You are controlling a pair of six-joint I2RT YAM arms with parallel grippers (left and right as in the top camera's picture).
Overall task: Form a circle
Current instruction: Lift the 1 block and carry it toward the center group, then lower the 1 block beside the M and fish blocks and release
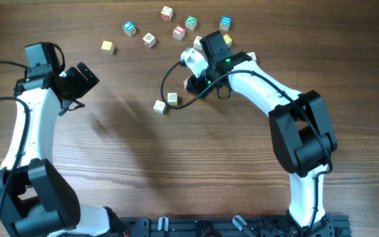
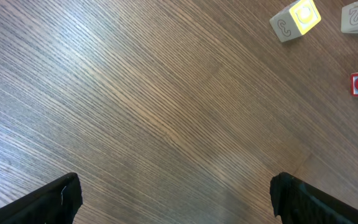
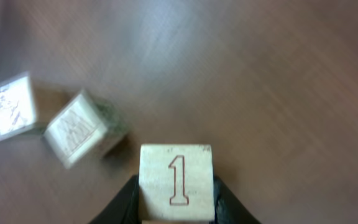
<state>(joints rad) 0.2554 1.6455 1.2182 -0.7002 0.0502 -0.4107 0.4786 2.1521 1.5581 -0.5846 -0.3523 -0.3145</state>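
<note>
The wooden counter [image 1: 176,164] carries two white arms. The right arm [image 1: 262,89] is the one reaching in among the cubes. The left arm [image 1: 28,118] is off at the left side, well apart from them.

The left claw [image 2: 176,199] gapes wide over bare wood and holds nothing. The right claw [image 3: 177,202] is clamped on a pale cube marked 1 [image 3: 176,177], one finger on each side face, with the numeral turned up toward the wrist camera.

No circle stands yet, as far as I can judge. Its beginning looks to be the pair of pale cubes [image 1: 160,105] lying just beside each other near the middle of the counter, though I cannot tell whether they touch. From the right claw the pair lies to the left and a little nearer. In the wrist view it sits left of the held cube and clear of it. So the carry looks short and leftward, and the right arm is much the closer of the two.

The green cube [image 1: 191,22] sits among the scattered ones at the far side.
</note>
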